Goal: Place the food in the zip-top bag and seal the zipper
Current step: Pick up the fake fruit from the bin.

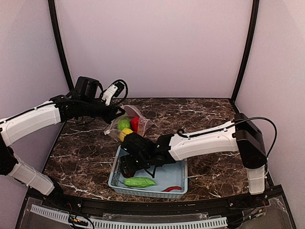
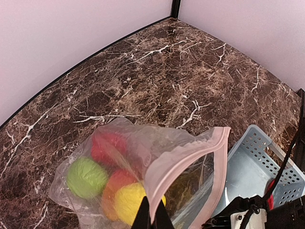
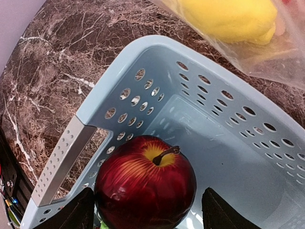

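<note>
Right wrist view: the bottom edge crops the dark red piece [image 3: 145, 188] and both fingers [image 3: 71, 212]. Top view: the right gripper [image 1: 127, 168] conceals that piece. Left wrist view: a red item [image 2: 270, 193] behind the cable [image 2: 286, 161], possibly the chilli, is unidentifiable.

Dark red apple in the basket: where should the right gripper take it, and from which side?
Grip the dark red apple across its widest middle, from above: it sits upright, stem up, beside the light blue basket wall, and the right gripper straddles its round sides.
</note>
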{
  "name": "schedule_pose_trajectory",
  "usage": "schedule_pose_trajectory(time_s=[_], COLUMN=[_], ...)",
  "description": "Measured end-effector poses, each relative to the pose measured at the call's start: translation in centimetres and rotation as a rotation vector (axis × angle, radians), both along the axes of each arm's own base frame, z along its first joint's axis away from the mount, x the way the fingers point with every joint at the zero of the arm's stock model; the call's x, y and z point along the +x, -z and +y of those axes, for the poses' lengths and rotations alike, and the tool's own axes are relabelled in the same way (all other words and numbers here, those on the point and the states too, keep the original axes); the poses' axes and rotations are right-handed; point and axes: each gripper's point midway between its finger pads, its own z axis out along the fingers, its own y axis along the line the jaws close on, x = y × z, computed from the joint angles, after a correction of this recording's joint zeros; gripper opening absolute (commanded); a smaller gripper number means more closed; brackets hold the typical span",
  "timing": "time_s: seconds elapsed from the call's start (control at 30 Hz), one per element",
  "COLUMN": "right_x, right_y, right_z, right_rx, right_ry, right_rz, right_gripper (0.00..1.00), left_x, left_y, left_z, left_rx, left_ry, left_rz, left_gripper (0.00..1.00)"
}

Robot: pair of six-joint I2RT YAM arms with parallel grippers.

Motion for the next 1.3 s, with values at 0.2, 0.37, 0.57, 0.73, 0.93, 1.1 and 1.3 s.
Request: schedule_pose_trajectory(time_s=[0.2,0.37,0.57,0.73,0.93,1.1,1.3], right_x=[0.2,0.3,0.4,0.4,0.4,-1.1,-3.9], right_y=[-0.1,0.5,0.5,0.5,0.4,-0.8,-7.8], right_z=[-0.1,0.5,0.8,0.7,0.7,-1.2,-4.5], right_rx=[-0.018,-0.024,-0.021,-0.023,-0.023,-0.05,0.048], right_ry=[0.01,0.004,0.0,-0.002,-0.006,-0.052,-0.087], right_rz=[-0.007,-0.006,-0.009,-0.009,-0.013,-0.073,-0.141], right_gripper=[0.74,0.72,0.63,0.59,0.56,0.56,0.56], left_x=[0.0,0.0,0.0,0.0,0.0,0.0,0.0], left_y=[0.0,0.0,0.0,0.0,0.0,0.0,0.0], left_z=[0.0,0.0,0.0,0.0,0.0,0.0,0.0], left_rx=[0.0,0.0,0.0,0.0,0.0,0.002,-0.001], left_ry=[0.0,0.0,0.0,0.0,0.0,-0.002,0.002], left_rz=[0.0,0.0,0.0,0.0,0.0,-0.002,0.001], left_gripper=[0.01,0.01,0.01,0.01,0.01,0.01,0.01])
